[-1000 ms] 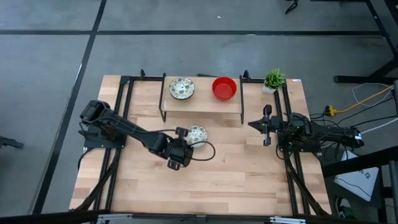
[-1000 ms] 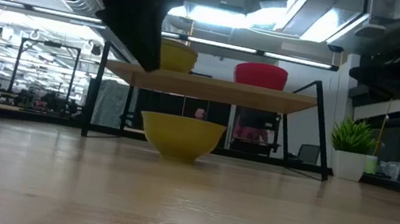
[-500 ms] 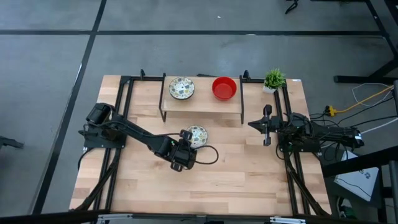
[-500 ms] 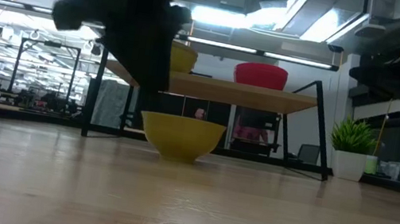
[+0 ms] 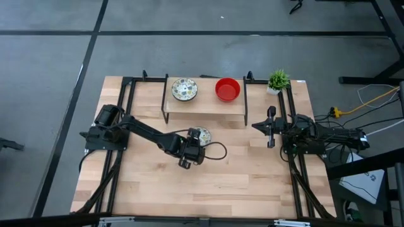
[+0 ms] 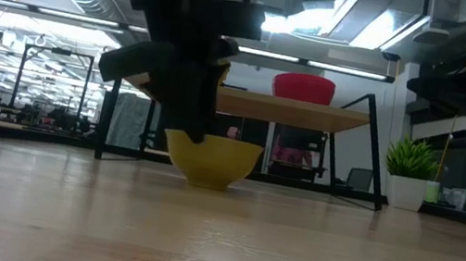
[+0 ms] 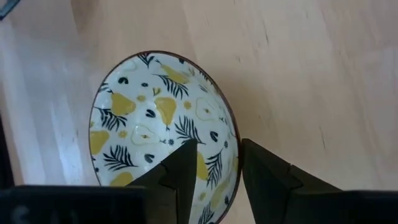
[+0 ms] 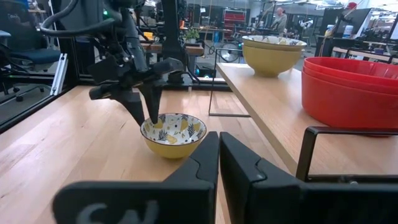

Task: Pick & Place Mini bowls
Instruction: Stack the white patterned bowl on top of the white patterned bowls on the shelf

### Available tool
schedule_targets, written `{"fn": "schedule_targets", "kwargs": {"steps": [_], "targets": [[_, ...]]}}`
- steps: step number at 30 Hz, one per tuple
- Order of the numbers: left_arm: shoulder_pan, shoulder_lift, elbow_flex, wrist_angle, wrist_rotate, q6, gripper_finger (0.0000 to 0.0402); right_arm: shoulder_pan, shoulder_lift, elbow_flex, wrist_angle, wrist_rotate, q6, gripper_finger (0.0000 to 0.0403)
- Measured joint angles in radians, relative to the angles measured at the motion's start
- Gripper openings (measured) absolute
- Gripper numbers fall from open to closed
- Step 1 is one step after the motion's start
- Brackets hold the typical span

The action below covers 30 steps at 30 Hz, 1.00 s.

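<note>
Yellow-sided patterned bowl (image 7: 163, 127) unmoved; left gripper (image 7: 214, 163) now lowered, parted fingers straddling its rim (near-left side). Right gripper (image 8: 217, 163), clenched empty, parked right.

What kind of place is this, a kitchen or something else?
Not a kitchen; probably a robotics lab or workshop. A wooden table carries two dark robot arms, the left end effector at a patterned bowl, with desks and equipment behind.

two bowls (image 5: 184, 89) (image 5: 227, 89) on shelf (image 5: 205, 103); third bowl (image 5: 201, 134) on table (image 5: 252, 176) before shelf.
</note>
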Motion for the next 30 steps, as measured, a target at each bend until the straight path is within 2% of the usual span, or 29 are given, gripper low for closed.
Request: {"fn": "schedule_targets", "kwargs": {"steps": [10, 16, 30], "targets": [[0.004, 0.001, 0.000, -0.026, 0.019, -0.066, 0.0116, 0.000, 0.000, 0.000, 0.000, 0.000, 0.000, 0.0017], [0.010, 0.046, -0.001, -0.021, 0.053, -0.068, 0.0115, 0.000, 0.000, 0.000, 0.000, 0.000, 0.000, 0.0017], [0.023, 0.051, -0.001, -0.018, 0.046, -0.080, 0.0114, 0.000, 0.000, 0.000, 0.000, 0.000, 0.000, 0.0017]]}}
